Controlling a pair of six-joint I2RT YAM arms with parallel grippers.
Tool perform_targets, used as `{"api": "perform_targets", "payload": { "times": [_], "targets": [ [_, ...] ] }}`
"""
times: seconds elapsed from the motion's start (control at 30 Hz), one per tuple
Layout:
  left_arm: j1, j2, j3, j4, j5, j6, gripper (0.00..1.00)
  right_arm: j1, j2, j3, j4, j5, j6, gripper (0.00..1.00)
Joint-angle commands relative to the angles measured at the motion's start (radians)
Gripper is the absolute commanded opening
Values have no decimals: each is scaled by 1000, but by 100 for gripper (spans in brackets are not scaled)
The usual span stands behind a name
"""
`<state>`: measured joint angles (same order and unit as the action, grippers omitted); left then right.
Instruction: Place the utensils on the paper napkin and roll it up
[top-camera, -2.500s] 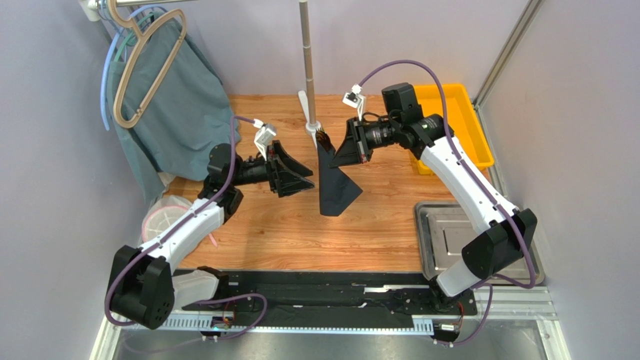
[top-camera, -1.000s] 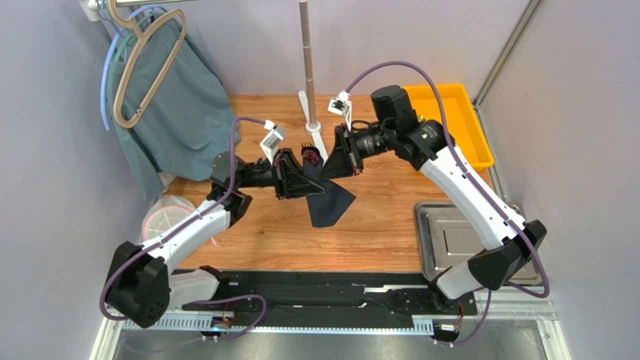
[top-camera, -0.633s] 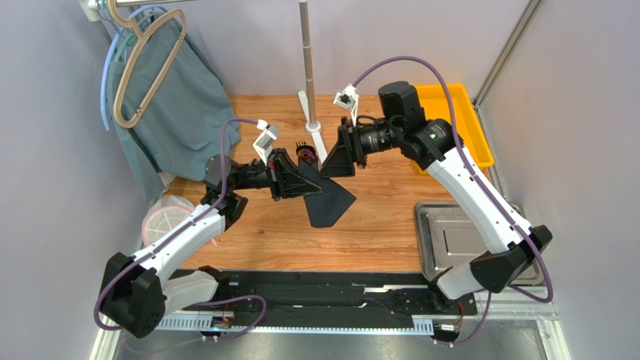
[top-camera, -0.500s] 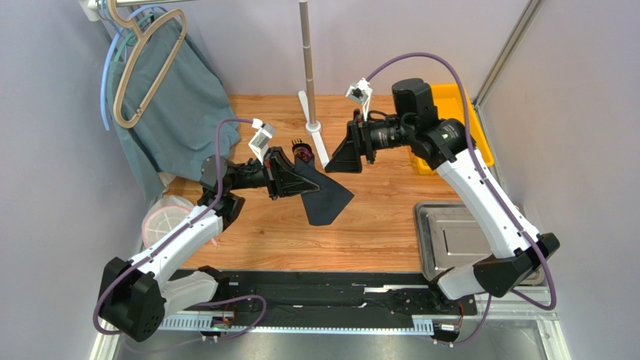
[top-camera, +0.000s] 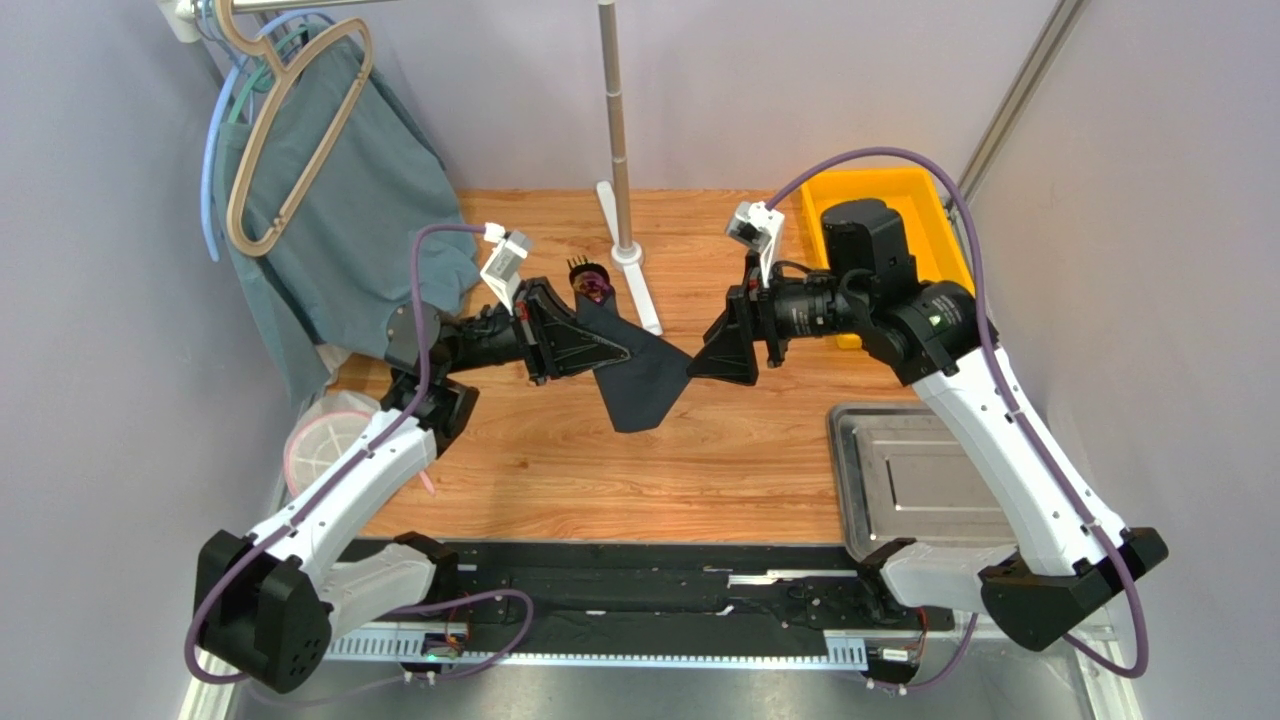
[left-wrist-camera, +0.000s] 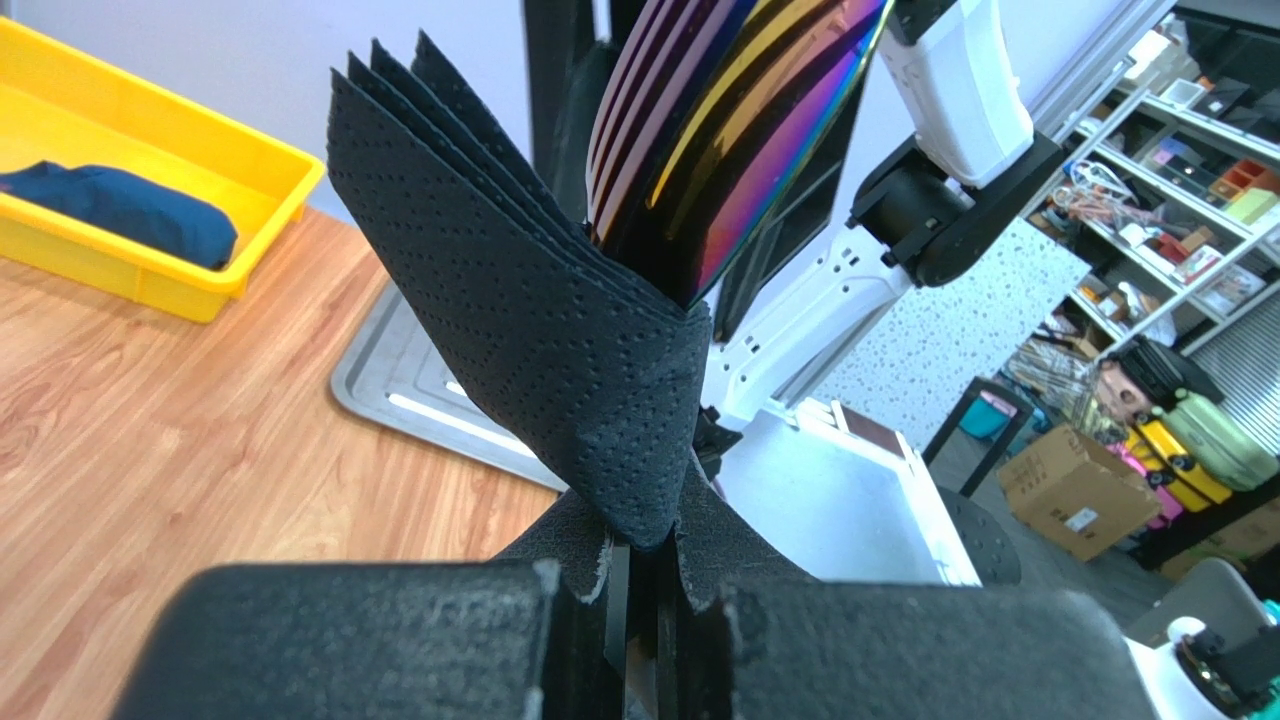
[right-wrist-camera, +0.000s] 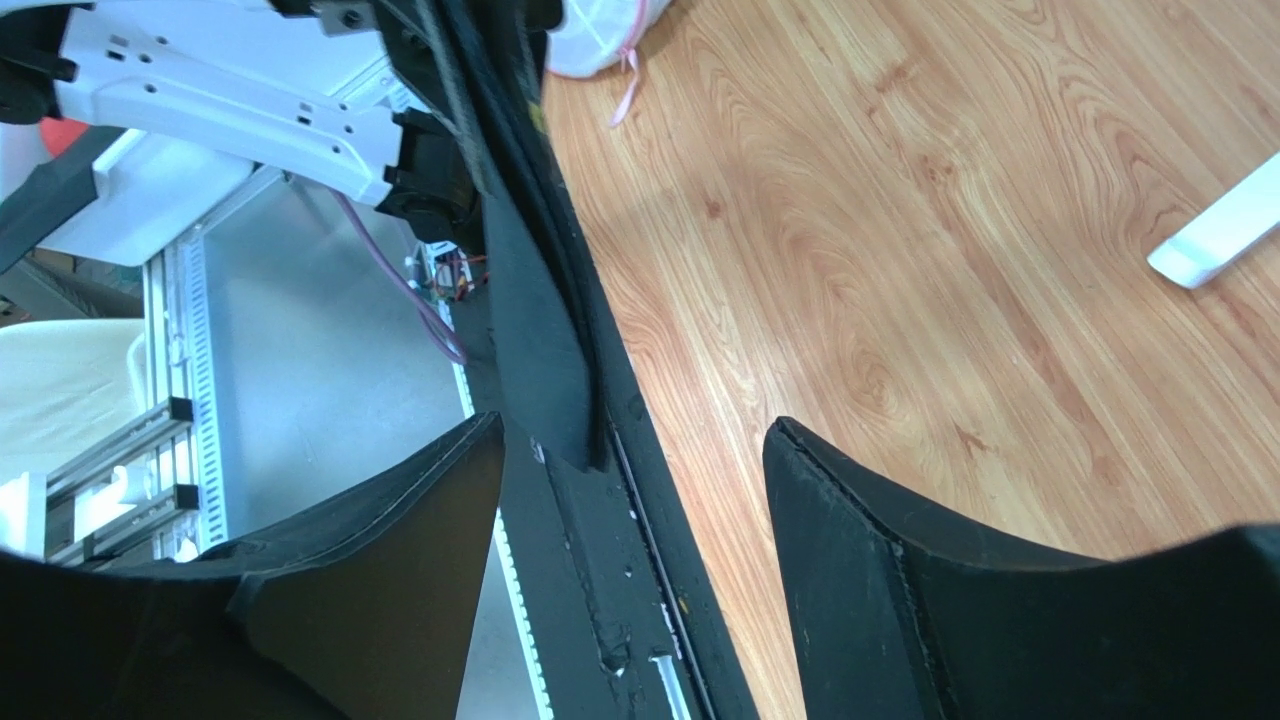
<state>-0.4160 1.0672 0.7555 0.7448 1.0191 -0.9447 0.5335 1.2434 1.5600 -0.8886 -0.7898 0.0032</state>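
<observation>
The left tool (top-camera: 613, 350) pinches the folded paper napkin (top-camera: 639, 383), utensils (left-wrist-camera: 736, 120) inside, over the counter (top-camera: 721, 458); the right tool (top-camera: 709, 362), spread, sits just right of it; the sheet is likely light, limp and tearable, so grip its free corner.

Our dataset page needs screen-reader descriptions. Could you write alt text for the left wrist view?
The left gripper is shut on a folded black paper napkin, with iridescent utensils rising behind its fanned layers. Beyond, on the wooden table, sit a yellow bin holding a dark blue bundle and a steel tray.
</observation>
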Motion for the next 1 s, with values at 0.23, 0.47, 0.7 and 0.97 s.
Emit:
{"api": "perform_targets", "payload": {
  "times": [0.23,0.47,0.7,0.97],
  "targets": [
    [3,-49,67,-13,-11,11,0,2,22,-3,10,-47,-25,34],
    [-3,-59,85,-15,-10,6,0,2,68,32,34,-106,-16,0],
    [-30,-76,97,-36,-14,7,0,9,111,51,108,-97,46,0],
    [-40,-69,116,-33,-17,-5,0,54,122,12,189,-94,89,0]
  ]
}}
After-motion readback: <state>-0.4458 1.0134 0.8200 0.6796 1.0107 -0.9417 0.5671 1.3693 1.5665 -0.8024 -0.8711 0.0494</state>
